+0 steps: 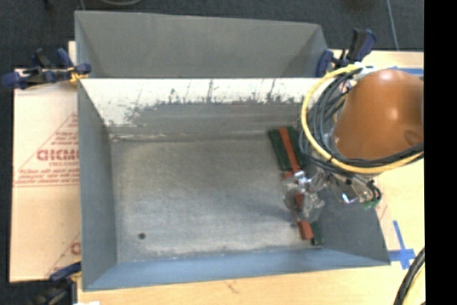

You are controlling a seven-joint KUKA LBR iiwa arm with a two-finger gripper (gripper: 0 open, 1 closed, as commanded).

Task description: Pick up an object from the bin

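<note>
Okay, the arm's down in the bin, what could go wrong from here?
1. The long thin red and dark green stick lies near the grey metal bin's right wall, and the hand is down over its middle; the hand might scrape that sloped wall.
2. A stick this long may tilt or slip out if gripped off its balance point.
3. The hand hides the stick's middle, so the grip is hard to confirm.

Orange cover [378,114] and looped cables [312,126] on the wrist
A smooth, glossy dome; yellow and black cables ring it in loose coils; the claw [303,200] beneath is bare silvery metal.
</note>
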